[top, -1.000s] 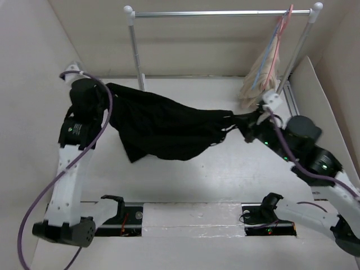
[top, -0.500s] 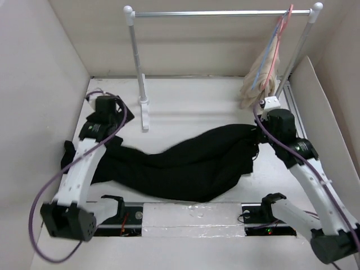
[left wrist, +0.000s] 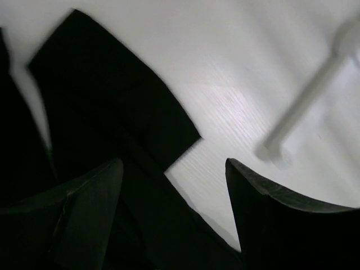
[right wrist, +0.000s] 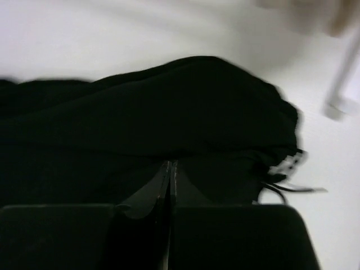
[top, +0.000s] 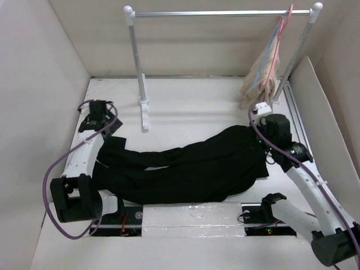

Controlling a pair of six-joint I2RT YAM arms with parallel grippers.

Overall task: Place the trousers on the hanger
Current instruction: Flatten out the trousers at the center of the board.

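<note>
The black trousers (top: 191, 166) lie stretched across the table in front of the arms, with the leg ends at the left and the bunched waist at the right. My left gripper (top: 100, 115) hangs open just over one leg's hem (left wrist: 101, 101), with nothing between its fingers (left wrist: 90, 214). My right gripper (top: 263, 135) is shut, and its tips (right wrist: 170, 164) hover above the waist fabric (right wrist: 169, 112); no fold shows between them. The light-blue hanger (top: 269, 48) hangs at the right end of the rail.
A metal clothes rack stands at the back, with its rail (top: 219, 13) overhead and its left post and foot (top: 144, 112) close to my left gripper. A pink hanger (top: 281, 39) with a beige garment (top: 256, 81) hangs beside the blue one. Walls enclose the table.
The trousers, earlier held stretched in the air between both grippers, now lie on the table. My left gripper opened, let go of the leg end and moved down toward the table.
</note>
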